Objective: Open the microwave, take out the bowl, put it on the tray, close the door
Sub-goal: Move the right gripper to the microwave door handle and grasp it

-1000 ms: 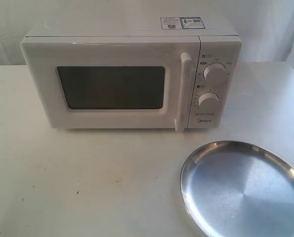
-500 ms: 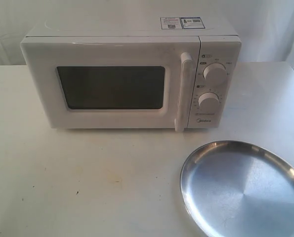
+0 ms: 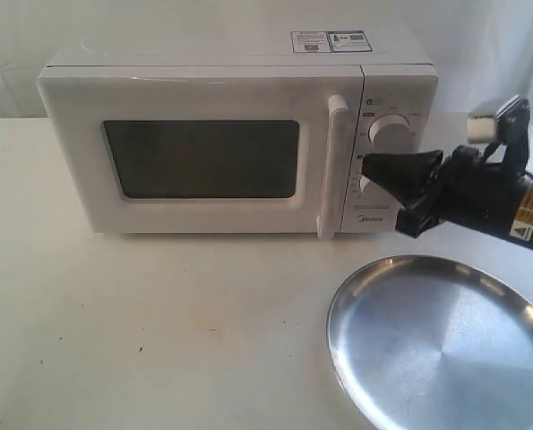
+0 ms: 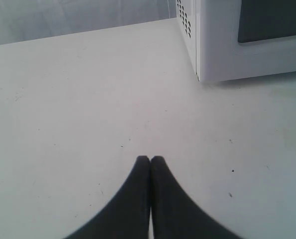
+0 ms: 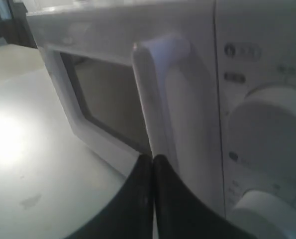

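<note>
Right claw (image 3: 366, 162) is pinched shut w/ nothing in it, near the door handle (image 3: 334, 166). Shut, it can't grab; might bump a dial (image 3: 391, 133) instead.

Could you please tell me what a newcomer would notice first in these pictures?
The white microwave dominates the back of the table, its door shut. The black right gripper juts in from the right with fingers together, its tips just right of the handle. A large shiny steel tray lies at the near right.
</note>
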### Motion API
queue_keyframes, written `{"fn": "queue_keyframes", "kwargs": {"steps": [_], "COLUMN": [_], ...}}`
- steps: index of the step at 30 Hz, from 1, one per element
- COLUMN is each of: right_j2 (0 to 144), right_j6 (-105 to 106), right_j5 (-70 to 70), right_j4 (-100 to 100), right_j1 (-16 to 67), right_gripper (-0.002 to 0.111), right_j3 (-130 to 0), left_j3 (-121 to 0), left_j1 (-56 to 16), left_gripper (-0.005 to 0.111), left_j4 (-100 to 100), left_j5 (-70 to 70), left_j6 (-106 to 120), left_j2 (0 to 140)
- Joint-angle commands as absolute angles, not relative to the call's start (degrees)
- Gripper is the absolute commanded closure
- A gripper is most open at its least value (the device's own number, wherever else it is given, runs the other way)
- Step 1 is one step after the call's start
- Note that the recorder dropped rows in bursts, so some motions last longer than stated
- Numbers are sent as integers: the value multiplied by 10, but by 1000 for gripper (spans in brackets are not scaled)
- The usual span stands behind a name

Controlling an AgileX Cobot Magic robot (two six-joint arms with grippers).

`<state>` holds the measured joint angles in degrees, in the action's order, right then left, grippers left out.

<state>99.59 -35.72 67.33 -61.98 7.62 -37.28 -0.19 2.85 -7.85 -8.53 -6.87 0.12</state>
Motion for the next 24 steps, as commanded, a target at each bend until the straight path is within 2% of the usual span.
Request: {"fn": "queue_keyframes", "kwargs": {"steps": [1,4,6,9,11,20,22,24], "right_j2": [1058,1073,1075,1075,1075,1075,1075,1075], "right_j6": [-269,-234,-233,-233,-230,-222,-222,-222], "right_j5": [694,700,700,700,700,611,611,611], "right_j4": [-606,-605,-614,-610,-587,-566,-568,-573], "right_j1": [75,76,76,84,98,166,166,166], "right_gripper": [108,102,89,61,55,67,76,93], "right_j3": [-373,-376,-379,-382,-383,-430,-432,-432], "left_j3": [0,0,0,0,0,0,0,0], "left_j1": [27,27,27,27,27,27,27,27], "left_gripper": [107,107,107,107,107,107,107,107], "left_j4": [-77,-77,-77,-77,-77,-77,-77,-77], "left_j5": [-85,-85,-85,-85,-85,-85,-85,-85], "left_j6": [-72,-72,-72,-72,-72,-72,-72,-72], "left_j2": [0,0,0,0,0,0,0,0]}}
